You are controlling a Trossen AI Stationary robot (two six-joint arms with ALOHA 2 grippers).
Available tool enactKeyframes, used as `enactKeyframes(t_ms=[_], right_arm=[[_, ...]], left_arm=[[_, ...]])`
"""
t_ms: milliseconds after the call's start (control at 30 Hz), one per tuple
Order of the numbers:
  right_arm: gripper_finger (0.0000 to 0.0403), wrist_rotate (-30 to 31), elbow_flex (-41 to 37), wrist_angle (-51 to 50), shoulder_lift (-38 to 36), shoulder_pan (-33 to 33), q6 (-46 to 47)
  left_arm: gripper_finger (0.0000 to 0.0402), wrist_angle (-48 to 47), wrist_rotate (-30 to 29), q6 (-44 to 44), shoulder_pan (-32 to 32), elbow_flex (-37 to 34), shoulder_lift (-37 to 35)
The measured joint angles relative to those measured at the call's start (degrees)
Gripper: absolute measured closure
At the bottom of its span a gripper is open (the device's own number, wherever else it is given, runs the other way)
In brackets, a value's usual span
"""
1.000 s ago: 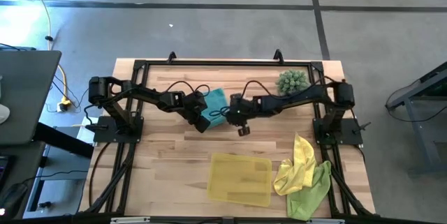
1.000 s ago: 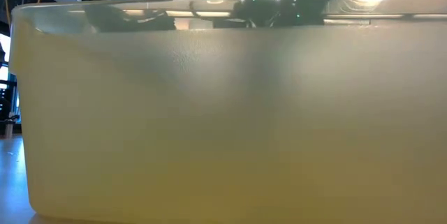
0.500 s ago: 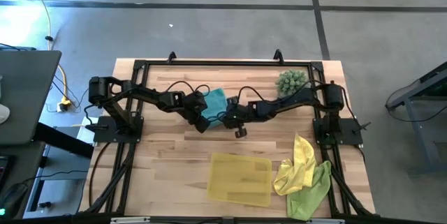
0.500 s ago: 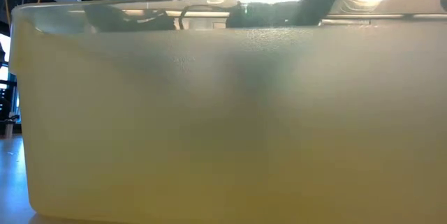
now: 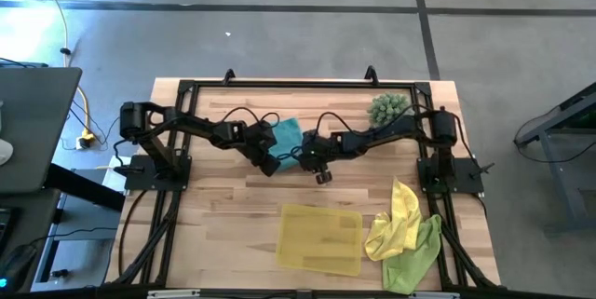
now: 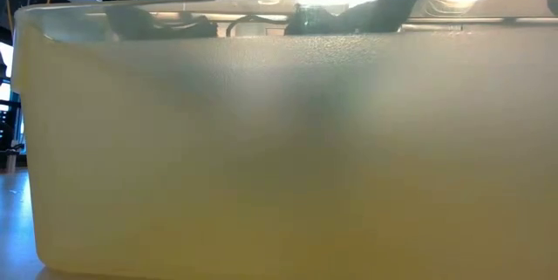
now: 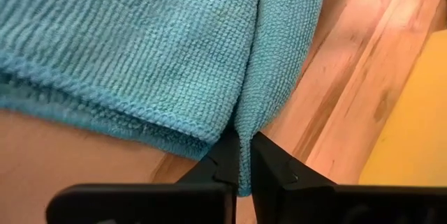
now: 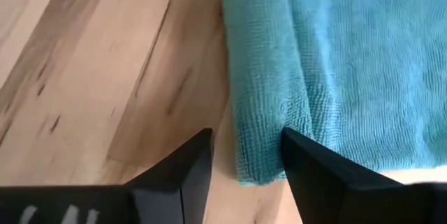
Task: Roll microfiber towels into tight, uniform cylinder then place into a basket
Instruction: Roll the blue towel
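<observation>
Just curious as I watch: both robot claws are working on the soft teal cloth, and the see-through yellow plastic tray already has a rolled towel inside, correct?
Not quite. The high view shows the see-through yellow plastic tray holding nothing yet. The rest stands: the left gripper pinches the soft teal cloth, and the right gripper straddles its edge.

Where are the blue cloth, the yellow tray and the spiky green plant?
teal towel point(image 5: 291, 132), high view, its bare upper part.
basket point(image 5: 321, 239), high view, its floor.
spiky plant point(image 5: 388, 108), high view, its middle.

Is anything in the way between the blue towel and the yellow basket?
Nothing visible. The teal towel lies between both grippers, and only bare table separates it from the basket. The left gripper pinches its edge.
</observation>
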Motion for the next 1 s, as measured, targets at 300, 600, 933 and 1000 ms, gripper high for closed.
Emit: enactKeyframes(t_ms=[300, 600, 933, 1000], right_arm=[[0.0308, -3.3, 0.2, -0.6, 2.7, -1.5, 4.9], [0.0394, -3.0, 0.2, -0.7, 3.0, -1.5, 5.8], [0.0401, -4.4, 0.1, -0.4, 3.0, -2.0, 12.9], [0.0401, -6.9, 0.1, -0.4, 3.0, -2.7, 15.6]], left_arm=[[0.0336, 0.6, 2.9, 1.7, -0.3, 0.2, -0.5], [0.0298, -13.8, 1.4, 19.2, -0.5, 5.9, -4.5], [0.0295, -24.9, -12.6, 35.2, -6.5, 9.0, -15.0], [0.0295, -23.3, -16.1, 38.7, -9.7, 9.0, -15.4]])
